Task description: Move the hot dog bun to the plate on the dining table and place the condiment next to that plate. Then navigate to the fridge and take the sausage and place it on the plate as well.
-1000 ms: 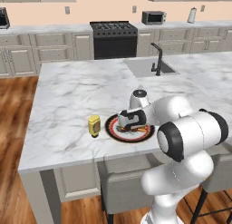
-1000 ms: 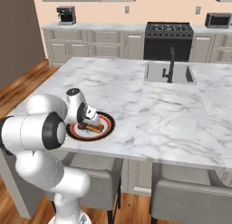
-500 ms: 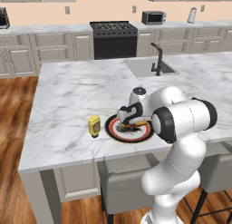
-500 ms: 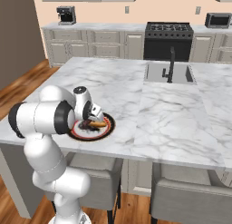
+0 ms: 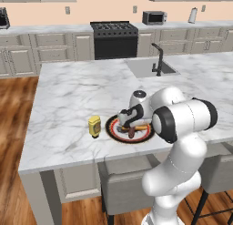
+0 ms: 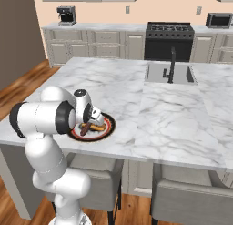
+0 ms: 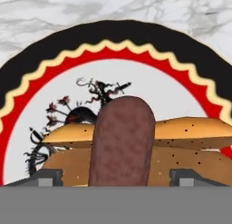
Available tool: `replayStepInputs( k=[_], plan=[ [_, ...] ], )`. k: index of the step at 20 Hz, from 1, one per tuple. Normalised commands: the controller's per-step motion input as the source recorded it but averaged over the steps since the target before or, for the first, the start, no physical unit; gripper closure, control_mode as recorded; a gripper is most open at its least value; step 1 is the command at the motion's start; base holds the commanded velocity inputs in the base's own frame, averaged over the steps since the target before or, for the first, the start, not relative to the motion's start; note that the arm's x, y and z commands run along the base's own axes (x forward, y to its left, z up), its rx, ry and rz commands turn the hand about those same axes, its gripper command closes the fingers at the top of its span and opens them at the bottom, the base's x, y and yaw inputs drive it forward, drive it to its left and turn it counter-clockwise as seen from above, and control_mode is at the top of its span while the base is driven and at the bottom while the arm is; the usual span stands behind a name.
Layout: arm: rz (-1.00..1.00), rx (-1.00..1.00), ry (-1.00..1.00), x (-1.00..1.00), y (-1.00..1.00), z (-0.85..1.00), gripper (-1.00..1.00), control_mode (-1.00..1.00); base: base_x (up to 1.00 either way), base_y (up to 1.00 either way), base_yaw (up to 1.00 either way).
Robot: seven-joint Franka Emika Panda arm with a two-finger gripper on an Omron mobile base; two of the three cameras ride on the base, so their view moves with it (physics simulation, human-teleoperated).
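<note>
Two foods share the plate [image 7: 41, 60]: the sausage [image 7: 121, 141] lies across the hot dog bun [image 7: 190, 132], between the spread gripper [image 7: 115, 175] fingertips. Beside it on the bench [image 5: 68, 96] stands the condiment [image 5: 94, 126].

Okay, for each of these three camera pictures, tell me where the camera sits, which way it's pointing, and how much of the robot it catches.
Left base view: behind the arm on its left, looking forward and down over the dining table; the white arm rises at lower right.
Right base view: behind on the right, same table; the arm rises at lower left.
Hand view: on the hand, close above the plate; finger tips at the bottom flank the sausage.
Both base views share plate, sink and stove.
</note>
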Motion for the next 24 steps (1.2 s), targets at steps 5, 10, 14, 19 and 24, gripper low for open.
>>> replayStepInputs(
  k=[5, 10, 14, 19, 24],
  plan=[
    [-0.02, 0.0, 0.0, -0.05, -0.02, 0.04, -1.0, -1.0, 0.0, 0.0, 0.0],
    [-0.06, 0.0, 0.0, -0.24, -0.13, 0.45, -1.0, -1.0, 0.0, 0.0, 0.0],
    [-0.04, 0.03, -0.01, -0.42, -0.02, 0.63, -1.0, -1.0, 0.0, 0.0, 0.0],
    [0.0, 0.01, -0.01, -0.48, 0.0, 0.68, -1.0, -1.0, 0.0, 0.0, 0.0],
    [0.0, 0.0, -0.02, -0.6, 0.0, 0.65, -1.0, -1.0, 0.0, 0.0, 0.0]
  ],
)
